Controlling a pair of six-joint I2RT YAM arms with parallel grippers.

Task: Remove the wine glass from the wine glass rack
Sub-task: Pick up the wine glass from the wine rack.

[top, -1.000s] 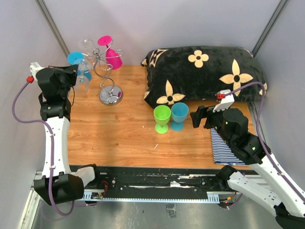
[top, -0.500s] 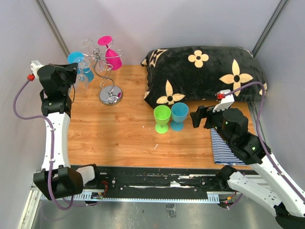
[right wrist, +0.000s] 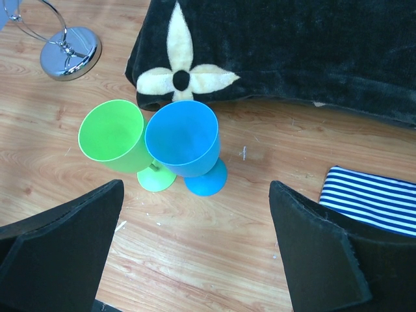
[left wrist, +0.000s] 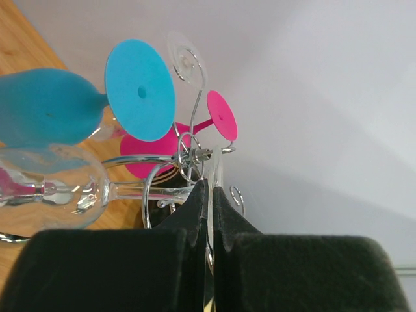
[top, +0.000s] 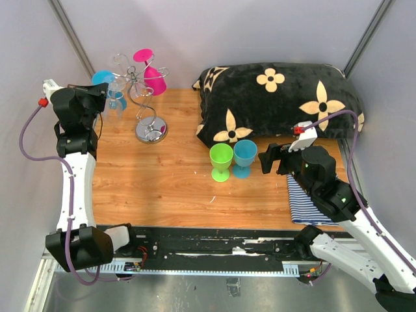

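**Entry: glass removal, lift-off stage**

1. L gripper point(left wrist: 209, 195): jaws closed to a sliver, pinching the edge-on foot of the clear wine glass point(left wrist: 52, 185). Fingers point(left wrist: 185, 218) sit on either side of the foot disc.
2. Clear wine glass: lies roughly horizontal in the L wrist view, bowl to the left, stem running to the foot in the grip. Located at far-left of the table point(top: 162, 182), just beside the wine glass rack point(top: 151, 132). Whether the stem is clear of the wire curl can't be told; wire loops sit right at the stem.
3. Step (judged): glass gripped, withdrawal from the hook arm in hand. Next move calls for sliding the stem out along the hook's open side, away from the rack stem, w/o tilting. The foot grip is thin and could slip.
4. Obstacles on rack: blue glass point(left wrist: 45, 107) hangs touching or nearly touching the clear bowl. Pink glass point(left wrist: 221, 116) is behind. A second clear foot point(left wrist: 185, 55) sits up top. Light wire stand, so a snag may drag or tip it.
5. R gripper point(right wrist: 195, 188): jaws wide, holding nothing, hovering near-right over the table, well apart from the rack.
6. Below R gripper: green cup point(right wrist: 112, 133) and blue cup point(right wrist: 182, 136), upright, touching.
7. Striped cloth point(right wrist: 377, 201): near-right edge.
8. Black flowered pillow point(top: 279, 97): far right, behind the cups.
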